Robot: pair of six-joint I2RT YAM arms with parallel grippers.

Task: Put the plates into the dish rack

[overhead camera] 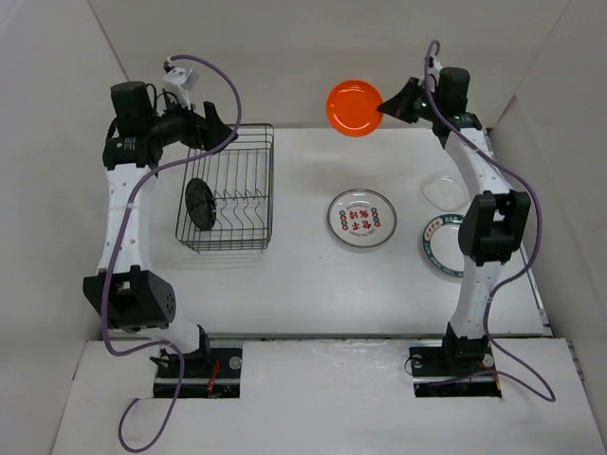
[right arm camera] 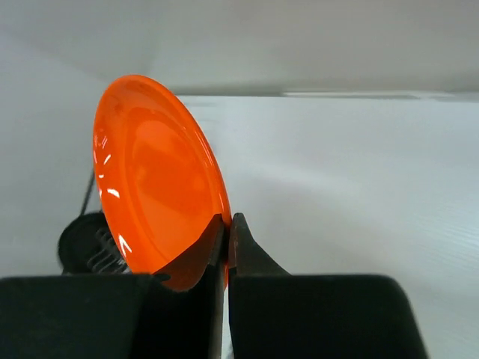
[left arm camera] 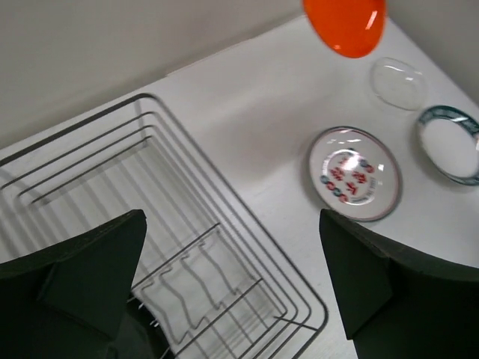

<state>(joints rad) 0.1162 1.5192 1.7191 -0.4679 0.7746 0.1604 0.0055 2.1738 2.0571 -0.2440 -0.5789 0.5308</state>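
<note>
My right gripper point(overhead camera: 384, 106) is shut on the rim of the small orange plate point(overhead camera: 354, 107) and holds it on edge high over the table's far side; the plate shows in the left half of the right wrist view point(right arm camera: 153, 179) and shows at the top of the left wrist view point(left arm camera: 346, 24). The dark wire dish rack point(overhead camera: 256, 190) stands at the left with the small black plate point(overhead camera: 199, 203) upright in it. My left gripper point(overhead camera: 220, 130) is open and empty above the rack's far end point(left arm camera: 224, 224). The white plate with red characters point(overhead camera: 361, 218), the clear glass plate point(overhead camera: 443, 189) and the green-rimmed white plate point(overhead camera: 440, 245) lie on the table at the right.
White walls enclose the table at the back and both sides. My right arm's elbow point(overhead camera: 491, 227) hangs over the green-rimmed plate and hides part of it. The table's near edge runs just in front of both arm bases.
</note>
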